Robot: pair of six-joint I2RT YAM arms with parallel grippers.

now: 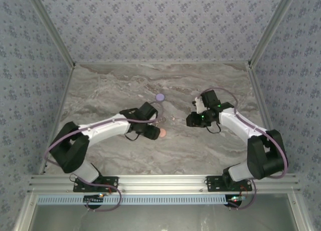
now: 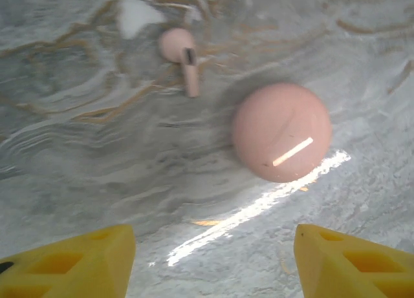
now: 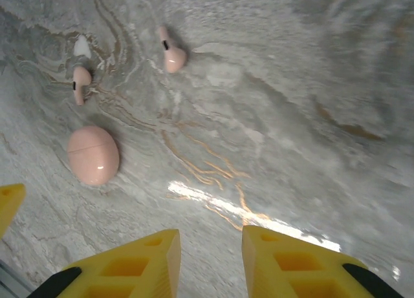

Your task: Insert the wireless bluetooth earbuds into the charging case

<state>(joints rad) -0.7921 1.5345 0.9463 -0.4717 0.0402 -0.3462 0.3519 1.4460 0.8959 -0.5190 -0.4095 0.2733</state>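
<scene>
Bench (image 1: 210, 151) of veined grey marble from above, and both arms reach in toward the middle. The left tool (image 1: 156, 133) sits right by a pink case (image 1: 164, 134), the right tool (image 1: 192, 120) hangs a little way off to the right, and a lilac case (image 1: 160, 97) lies farther back, apart from both. Down to the left wrist: two yellow fingers (image 2: 71, 266) spread wide at the bottom corners, nothing between them, and just ahead there's the pink case, shut, flat on the marble. A pink earbud (image 2: 182, 57) lies beyond it to the left, loose on the bench, near the case but not touching. Over to the right wrist: this tool's fingers stand a narrow gap apart, pinching nothing. Pink case off to the left, shut, a pink earbud just above it, a second earbud (image 3: 170, 52) farther right, both out on the bench, neither in the case.
</scene>
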